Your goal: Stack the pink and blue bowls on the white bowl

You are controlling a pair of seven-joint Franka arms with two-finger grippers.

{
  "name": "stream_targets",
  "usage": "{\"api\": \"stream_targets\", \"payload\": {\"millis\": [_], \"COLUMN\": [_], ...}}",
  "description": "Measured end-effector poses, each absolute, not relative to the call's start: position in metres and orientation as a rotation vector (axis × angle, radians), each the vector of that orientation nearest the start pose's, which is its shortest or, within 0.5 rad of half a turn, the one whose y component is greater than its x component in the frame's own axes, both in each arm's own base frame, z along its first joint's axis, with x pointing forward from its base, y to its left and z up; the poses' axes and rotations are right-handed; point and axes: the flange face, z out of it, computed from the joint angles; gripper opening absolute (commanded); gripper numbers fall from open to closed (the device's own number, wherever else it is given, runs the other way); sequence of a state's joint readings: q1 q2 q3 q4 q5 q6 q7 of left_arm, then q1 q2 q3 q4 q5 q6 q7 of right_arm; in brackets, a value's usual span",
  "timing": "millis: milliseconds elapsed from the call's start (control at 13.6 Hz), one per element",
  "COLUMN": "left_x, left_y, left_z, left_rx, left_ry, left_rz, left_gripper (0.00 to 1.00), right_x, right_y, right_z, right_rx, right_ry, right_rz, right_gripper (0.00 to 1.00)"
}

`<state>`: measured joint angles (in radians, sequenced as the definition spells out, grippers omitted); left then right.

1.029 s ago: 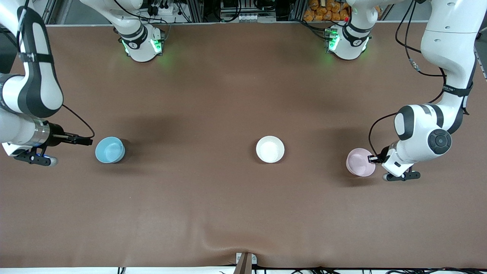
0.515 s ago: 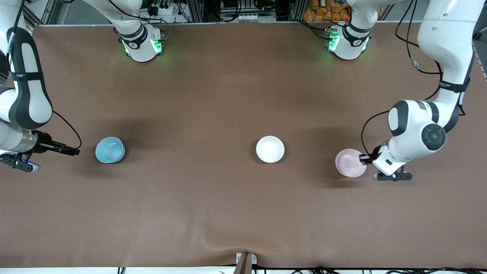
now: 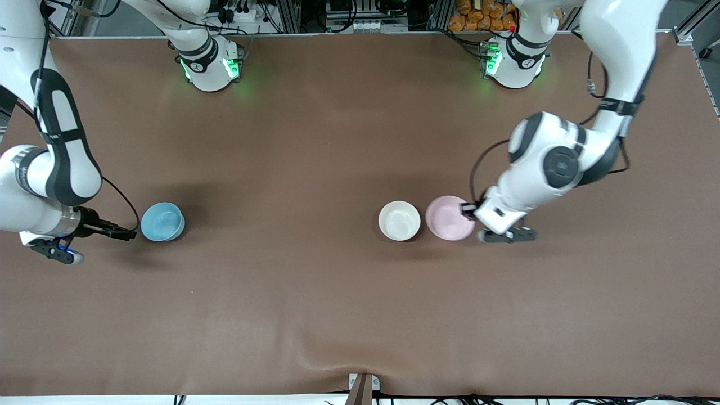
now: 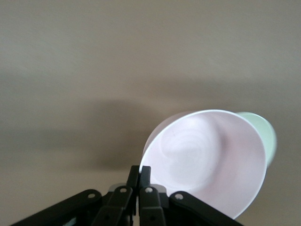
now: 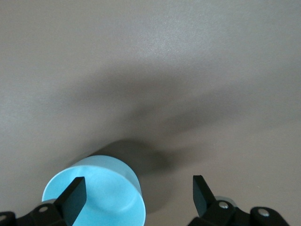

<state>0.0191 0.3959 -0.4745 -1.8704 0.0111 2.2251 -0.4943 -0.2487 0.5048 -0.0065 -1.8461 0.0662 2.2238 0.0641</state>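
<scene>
Right gripper [image 3: 130, 234], fingers spread, lowers toward the blue bowl [image 3: 162, 221] at its arm's table end. Left gripper [image 3: 468, 210] pinches the pink bowl [image 3: 449, 217] rim (airborne); centre it over the white bowl [image 3: 399, 220] before lowering.

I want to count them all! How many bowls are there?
3. The blue bowl sits by the open right gripper; the white bowl mid-table; the pink bowl beside it, pinched by the left gripper.

A brown table [image 3: 337, 315] carried the white bowl [image 3: 399, 220] and the blue bowl [image 3: 162, 221]; the pink bowl [image 3: 449, 218], pinched at its rim by the left gripper [image 3: 468, 210], seemed lifted just beside the white one.
</scene>
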Motion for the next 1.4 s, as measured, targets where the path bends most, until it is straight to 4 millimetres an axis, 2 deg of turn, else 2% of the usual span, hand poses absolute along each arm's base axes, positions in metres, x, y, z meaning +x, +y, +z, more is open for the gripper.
{"api": "stream_targets", "payload": {"millis": [221, 368, 588, 662, 735, 1029, 1397], "left_x": [0.553, 0.548, 0.55, 0.551, 0.551, 0.553, 0.554], "left_y": [-0.311, -0.327, -0.332, -0.334, -0.335, -0.336, -0.337], "left_z": [0.319, 0.309, 0.292, 0.287, 0.284, 0.272, 0.256], "left_rx": [-3.284, -3.29, -3.308, -3.312, -3.317, -3.326, -3.335], "left_ry": [-0.143, -0.146, -0.152, -0.153, -0.154, -0.16, -0.167], "left_rz": [0.16, 0.176, 0.18, 0.182, 0.181, 0.181, 0.186], "left_gripper": [0.0, 0.0, 0.0, 0.0, 0.0, 0.0, 0.0], "right_x": [0.597, 0.585, 0.575, 0.574, 0.575, 0.577, 0.584], "right_y": [-0.135, -0.117, -0.107, -0.108, -0.108, -0.113, -0.116], "right_z": [0.21, 0.194, 0.183, 0.184, 0.186, 0.2, 0.239], "right_rx": [-3.036, -3.037, -3.038, -3.038, -3.039, -3.043, -3.05], "right_ry": [0.517, 0.484, 0.466, 0.467, 0.469, 0.478, 0.484], "right_rz": [0.209, 0.269, 0.303, 0.301, 0.296, 0.255, 0.159], "right_gripper": [1.0, 1.0, 0.32, 0.14, 0.0, 0.0, 0.0]}}
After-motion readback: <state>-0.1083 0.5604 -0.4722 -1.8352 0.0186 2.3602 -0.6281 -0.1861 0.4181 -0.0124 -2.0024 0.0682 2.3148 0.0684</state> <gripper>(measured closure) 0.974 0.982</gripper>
